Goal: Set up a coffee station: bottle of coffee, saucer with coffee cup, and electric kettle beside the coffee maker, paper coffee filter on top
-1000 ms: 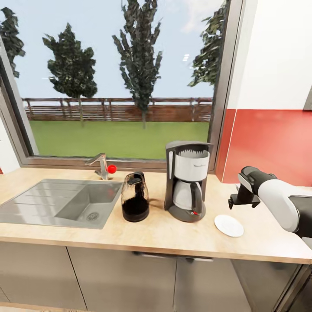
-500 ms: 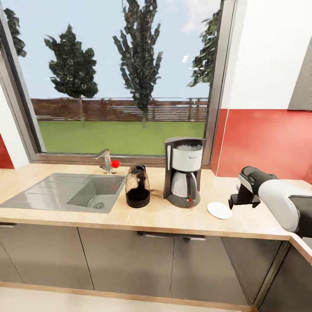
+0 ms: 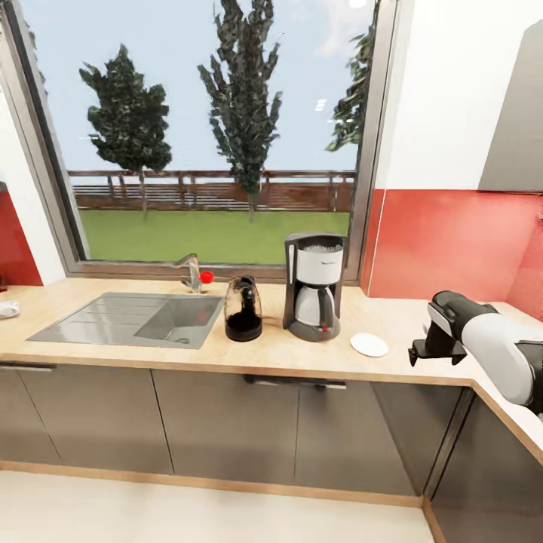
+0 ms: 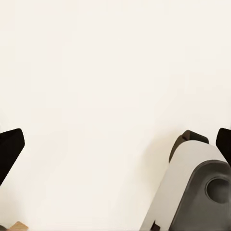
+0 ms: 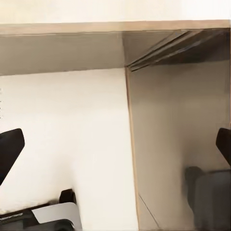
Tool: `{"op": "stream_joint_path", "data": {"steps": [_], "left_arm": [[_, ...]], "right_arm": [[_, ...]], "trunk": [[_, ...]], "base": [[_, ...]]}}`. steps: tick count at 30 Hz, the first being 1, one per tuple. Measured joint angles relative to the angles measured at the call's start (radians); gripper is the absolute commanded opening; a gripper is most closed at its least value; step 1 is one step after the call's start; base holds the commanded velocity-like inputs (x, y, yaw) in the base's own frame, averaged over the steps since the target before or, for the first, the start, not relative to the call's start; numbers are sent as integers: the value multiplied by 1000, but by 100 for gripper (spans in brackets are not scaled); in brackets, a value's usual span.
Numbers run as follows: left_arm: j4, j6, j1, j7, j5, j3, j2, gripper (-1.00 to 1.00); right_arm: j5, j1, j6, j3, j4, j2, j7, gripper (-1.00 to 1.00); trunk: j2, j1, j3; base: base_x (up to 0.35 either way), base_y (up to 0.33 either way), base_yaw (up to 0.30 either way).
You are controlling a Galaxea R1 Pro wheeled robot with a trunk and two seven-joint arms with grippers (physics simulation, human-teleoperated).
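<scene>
Bare kitchen countertop [image 3: 422, 332] lies open right of the saucer [image 3: 369, 345].

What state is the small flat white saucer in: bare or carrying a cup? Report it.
Bare: the small flat white saucer lies flat, nothing on it, right of the dark-grey coffee maker.

On the kitchen countertop [image 3: 302, 351], electric kettle [image 3: 243, 309] left of coffee maker [image 3: 313, 286], saucer [image 3: 369, 345] right.

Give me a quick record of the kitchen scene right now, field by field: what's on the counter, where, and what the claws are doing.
coffee maker: upright on the kitchen countertop, below the window
electric kettle: beside the coffee maker, on its sink side
saucer: on its other side, bare
sink: set into the countertop, tap behind
right claw: open, empty, past the counter edge
left claw: open, empty
</scene>
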Motion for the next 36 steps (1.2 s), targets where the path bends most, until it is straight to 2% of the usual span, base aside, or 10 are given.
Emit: {"op": "stream_joint_path", "data": {"steps": [11,17,21,22,25,26,28,30,33,36], "left_arm": [[-2,3,0,0,0,1,-2,100],[-7,32,0,0,0,5,-1,100],[-9,35,0,0,0,6,-2,100],[-10,35,0,0,-1,6,-2,100],[-20,39,0,0,-1,6,-3,100],[-21,40,0,0,-1,6,-3,100],[-25,42,0,0,-1,6,-3,100],[-28,44,0,0,-2,6,-4,100],[-30,39,0,0,-3,6,-6,100],[-34,25,0,0,-4,5,-7,100]], "right_arm": [[-6,15,-26,0,15,8,1,100],[-9,119,-105,-2,16,15,23,100],[-13,284,-246,-3,16,48,73,100],[-13,311,-269,-3,16,55,74,100],[-17,464,-418,-3,17,97,78,100],[-17,487,-444,-2,17,102,79,100],[-19,587,-536,-3,17,121,80,100],[-23,654,-606,-3,17,138,76,100],[-43,836,-782,-4,17,175,60,100],[-49,952,-889,-3,17,186,53,100]], "trunk": [[0,0,0],[0,0,0],[0,0,0],[0,0,0],[0,0,0],[0,0,0],[0,0,0],[0,0,0],[0,0,0],[0,0,0]], "base": [[-331,0,0],[-332,0,0],[-332,0,0],[-332,0,0],[-332,0,0],[-332,0,0],[-332,0,0],[-331,0,0],[-328,0,0],[-194,0,0]]}}
